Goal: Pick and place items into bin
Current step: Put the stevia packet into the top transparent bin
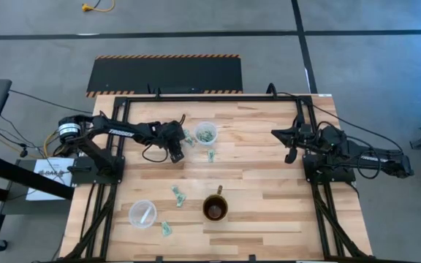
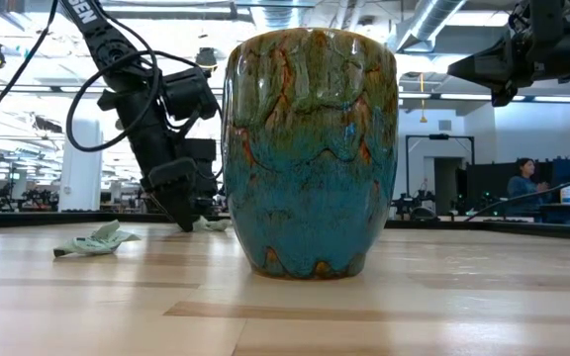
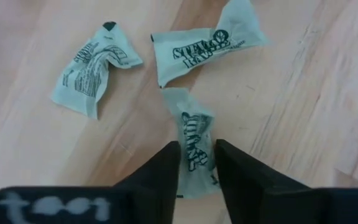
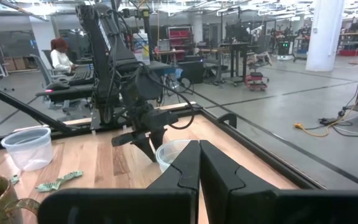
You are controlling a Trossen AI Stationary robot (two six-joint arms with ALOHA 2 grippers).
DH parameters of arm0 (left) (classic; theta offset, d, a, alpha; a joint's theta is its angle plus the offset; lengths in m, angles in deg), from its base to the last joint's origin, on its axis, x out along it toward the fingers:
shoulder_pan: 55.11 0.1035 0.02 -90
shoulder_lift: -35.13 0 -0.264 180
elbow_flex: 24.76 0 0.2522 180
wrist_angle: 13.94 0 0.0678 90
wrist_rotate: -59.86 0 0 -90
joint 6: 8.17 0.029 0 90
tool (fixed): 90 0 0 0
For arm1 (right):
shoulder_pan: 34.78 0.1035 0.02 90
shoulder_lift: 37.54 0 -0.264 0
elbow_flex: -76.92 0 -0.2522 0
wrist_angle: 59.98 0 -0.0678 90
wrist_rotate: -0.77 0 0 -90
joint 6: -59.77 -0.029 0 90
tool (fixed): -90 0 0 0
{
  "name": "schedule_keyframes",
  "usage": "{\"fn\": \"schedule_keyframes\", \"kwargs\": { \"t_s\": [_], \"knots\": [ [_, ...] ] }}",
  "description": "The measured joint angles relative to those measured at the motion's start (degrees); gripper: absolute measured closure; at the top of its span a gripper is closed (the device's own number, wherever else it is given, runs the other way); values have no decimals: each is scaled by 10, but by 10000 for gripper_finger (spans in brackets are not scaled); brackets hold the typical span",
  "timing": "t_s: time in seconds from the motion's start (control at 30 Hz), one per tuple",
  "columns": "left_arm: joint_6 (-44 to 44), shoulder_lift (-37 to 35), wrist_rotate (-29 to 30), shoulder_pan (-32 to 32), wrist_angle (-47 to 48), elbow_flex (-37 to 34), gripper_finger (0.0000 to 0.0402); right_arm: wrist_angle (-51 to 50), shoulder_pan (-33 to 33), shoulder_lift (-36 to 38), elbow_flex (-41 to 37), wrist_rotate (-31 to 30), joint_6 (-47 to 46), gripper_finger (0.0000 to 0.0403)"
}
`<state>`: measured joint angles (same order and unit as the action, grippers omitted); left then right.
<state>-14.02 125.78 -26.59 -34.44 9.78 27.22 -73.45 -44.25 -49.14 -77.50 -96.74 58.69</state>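
I see left gripper (image 1: 179, 155) upper centre-left of table (image 1: 269, 183), fingers (image 3: 160, 171) closing on green-white packet (image 3: 194, 140), beside clear cup (image 1: 205, 132). Two more packets (image 3: 92, 68) lie near. Right gripper (image 1: 289, 155) parked upper right, fingers closed, empty.

both arms are matte black with white lettering on the links, looped black cables, and flat wedge-shaped fingers (image 3: 166, 171)

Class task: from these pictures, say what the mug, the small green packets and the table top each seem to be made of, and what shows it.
Mug: likely glazed ceramic, glossy with dripping blue-brown glaze. Packets: thin printed paper or film, creased and crumpled. Table top: pale wood planks with visible grain.
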Motion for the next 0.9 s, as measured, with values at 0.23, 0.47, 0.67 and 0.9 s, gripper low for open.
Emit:
{"fn": "schedule_keyframes", "kwargs": {
  "t_s": [0.23, 0.47, 0.67, 0.9],
  "knots": [
    [1, 1, 3, 1, -10, 0, 389, 0, 0, 0, 0, 0, 0, 403],
    [1, -6, 4, -4, -20, -2, 399, 0, 0, 0, 0, 0, 0, 403],
    [0, -65, 21, -20, -31, -2, 401, 0, 0, 0, 0, 0, 0, 403],
    [10, -161, 19, -28, -128, -2, 401, 0, 0, 0, 0, 0, 0, 403]
  ]
}}
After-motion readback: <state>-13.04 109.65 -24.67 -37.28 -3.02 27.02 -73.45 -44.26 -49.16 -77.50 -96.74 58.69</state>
